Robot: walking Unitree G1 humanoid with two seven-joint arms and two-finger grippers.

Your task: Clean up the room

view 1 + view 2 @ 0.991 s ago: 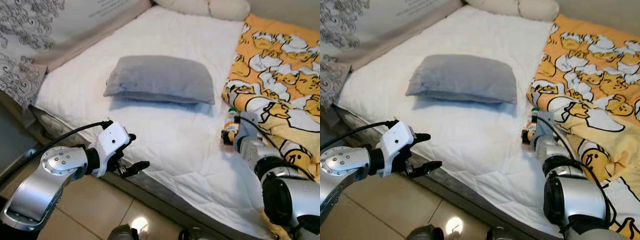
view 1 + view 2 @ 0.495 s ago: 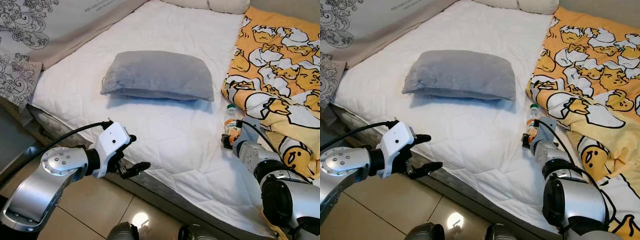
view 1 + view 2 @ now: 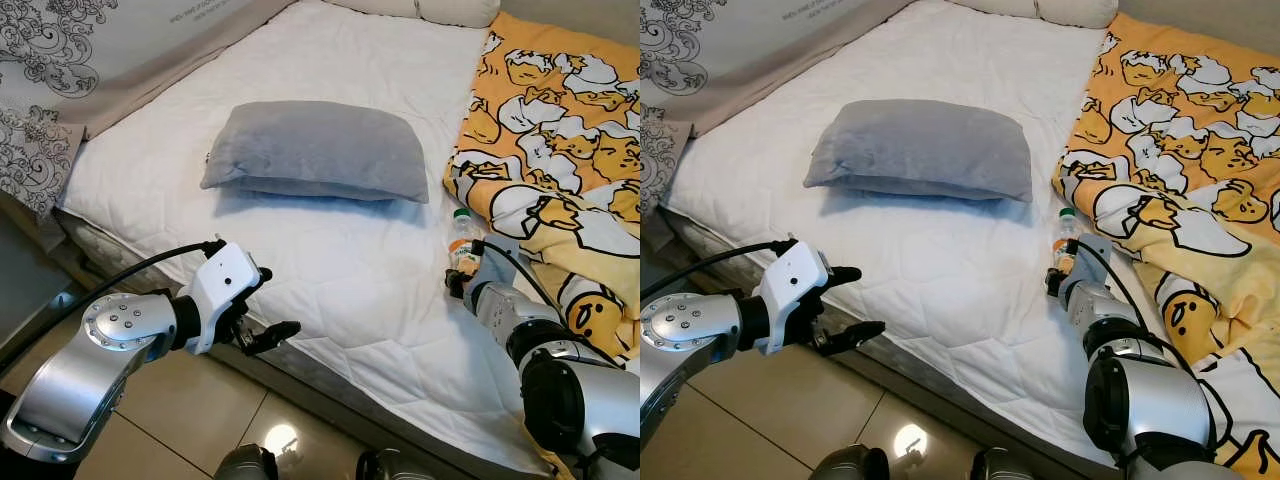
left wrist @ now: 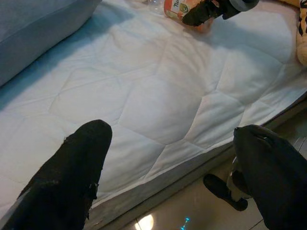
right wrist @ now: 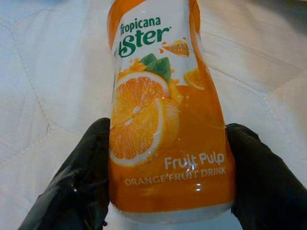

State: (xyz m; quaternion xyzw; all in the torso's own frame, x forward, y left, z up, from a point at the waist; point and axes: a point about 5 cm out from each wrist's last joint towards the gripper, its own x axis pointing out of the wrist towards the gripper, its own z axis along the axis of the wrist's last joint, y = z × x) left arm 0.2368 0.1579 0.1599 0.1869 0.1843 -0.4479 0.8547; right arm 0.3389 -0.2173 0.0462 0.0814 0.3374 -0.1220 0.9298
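Clear plastic orange-drink bottle with orange label (image 5: 165, 115): lay on its side on the white quilted mattress (image 3: 330, 270), long axis horizontal, flanked and touched by the right gripper's (image 5: 168, 191) black fingers, which pinched its base; left gripper (image 4: 177, 177) spread, well apart.

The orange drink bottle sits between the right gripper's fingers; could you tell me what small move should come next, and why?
Probably lift it straight up off the mattress. The right gripper has both black fingers pressed against the orange drink bottle, which lies on the bed beside the yellow blanket.

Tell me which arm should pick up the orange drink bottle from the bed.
Right. The right gripper already has its fingers on either side of the orange drink bottle on the bed. The left gripper, open, hangs at the mattress edge, far from it.
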